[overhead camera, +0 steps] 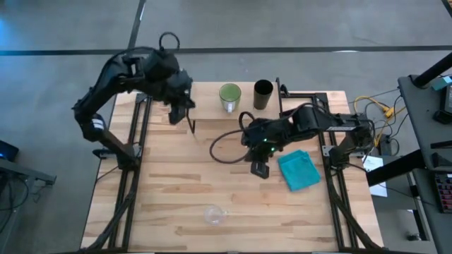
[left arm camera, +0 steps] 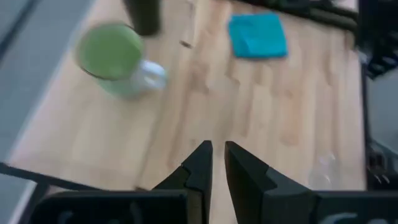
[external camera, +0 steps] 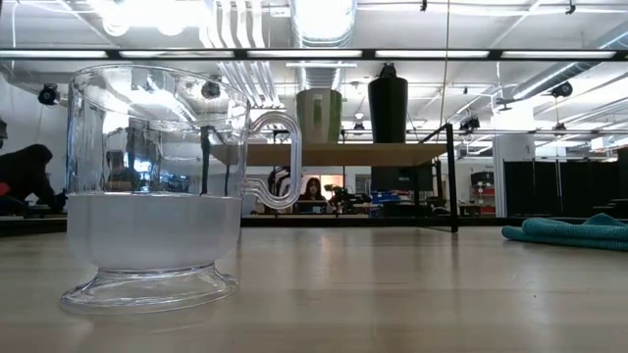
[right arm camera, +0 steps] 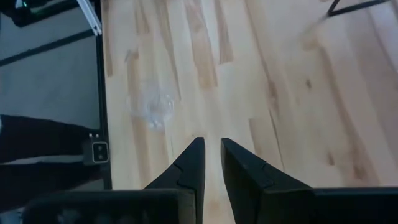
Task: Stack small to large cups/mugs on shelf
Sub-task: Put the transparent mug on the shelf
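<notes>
The clear glass cup (overhead camera: pixel 214 214) stands on its foot near the table's near edge; it fills the left of the low view (external camera: pixel 157 186), and both wrist views see it (right arm camera: pixel 151 107) (left arm camera: pixel 323 171). The green mug (overhead camera: pixel 229 97) (external camera: pixel 319 116) (left arm camera: pixel 112 56) and black cup (overhead camera: pixel 263 94) (external camera: pixel 388 110) stand upright side by side on the shelf (overhead camera: pixel 212 109) (external camera: pixel 334 154). My left gripper (overhead camera: pixel 189 120) (left arm camera: pixel 217 155) hangs shut above the shelf's left end. My right gripper (overhead camera: pixel 260 169) (right arm camera: pixel 212 155) hovers shut over mid-table, left of the cloth.
A folded teal cloth (overhead camera: pixel 299 171) (external camera: pixel 569 233) (left arm camera: pixel 258 34) lies on the table's right side. A black cable (overhead camera: pixel 224 144) loops across the table beside my right arm. Bare wood lies between the shelf and the glass cup.
</notes>
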Motion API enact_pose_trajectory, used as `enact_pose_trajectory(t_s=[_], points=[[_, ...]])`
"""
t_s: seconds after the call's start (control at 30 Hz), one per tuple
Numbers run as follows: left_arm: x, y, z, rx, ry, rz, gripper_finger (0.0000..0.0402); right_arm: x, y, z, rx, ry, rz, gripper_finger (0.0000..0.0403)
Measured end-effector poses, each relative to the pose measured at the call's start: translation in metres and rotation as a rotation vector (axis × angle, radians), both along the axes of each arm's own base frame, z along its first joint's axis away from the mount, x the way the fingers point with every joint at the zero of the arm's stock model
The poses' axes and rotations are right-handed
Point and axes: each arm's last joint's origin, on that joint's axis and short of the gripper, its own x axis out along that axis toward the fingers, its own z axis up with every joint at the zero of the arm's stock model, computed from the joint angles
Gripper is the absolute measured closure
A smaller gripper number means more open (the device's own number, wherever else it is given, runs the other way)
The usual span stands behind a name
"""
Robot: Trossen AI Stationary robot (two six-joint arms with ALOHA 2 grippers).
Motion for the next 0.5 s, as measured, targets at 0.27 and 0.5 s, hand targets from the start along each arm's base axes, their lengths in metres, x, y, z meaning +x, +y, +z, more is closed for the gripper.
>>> enact_pose_trajectory(t_s=[0.27,0.5], points=[[0.022,-0.054,-0.019,-0.037,0.127,-0.229,0.0372,0.014,0.013,-0.022,-0.016,0.083,0.030,0.0349],[0.052,-0.095,-0.065,-0.077,0.280,-0.309,0.0372,0.012,0.018,-0.023,-0.011,0.107,0.029,0.0356]])
